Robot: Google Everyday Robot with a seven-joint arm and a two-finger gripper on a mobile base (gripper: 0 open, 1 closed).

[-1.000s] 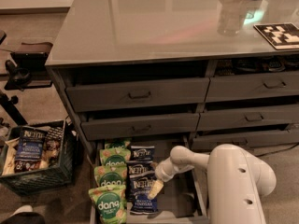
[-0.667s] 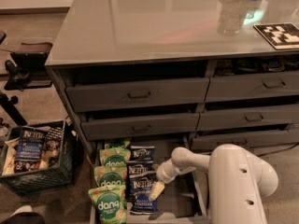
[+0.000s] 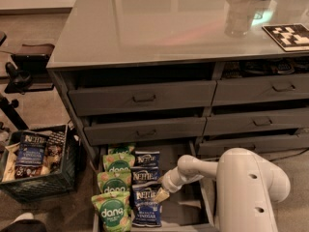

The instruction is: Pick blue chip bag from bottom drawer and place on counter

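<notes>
The bottom drawer (image 3: 186, 211) stands pulled open at the foot of the cabinet. In it, three blue chip bags lie in a column: back (image 3: 146, 157), middle (image 3: 144, 175) and front (image 3: 146, 206). Green "dang" bags (image 3: 114, 182) lie in a column to their left. My gripper (image 3: 161, 195) reaches down into the drawer on the white arm (image 3: 246, 187). It is at the right edge of the front blue bag, near its top. The counter (image 3: 159, 18) is the glossy grey top of the cabinet, above.
A black wire crate (image 3: 46, 180) holding another Kettle bag (image 3: 30, 150) stands on the floor at left. A checkered tag (image 3: 289, 35) and a clear cup (image 3: 239, 18) sit at the counter's right. Closed drawer fronts (image 3: 142, 98) are above the open drawer.
</notes>
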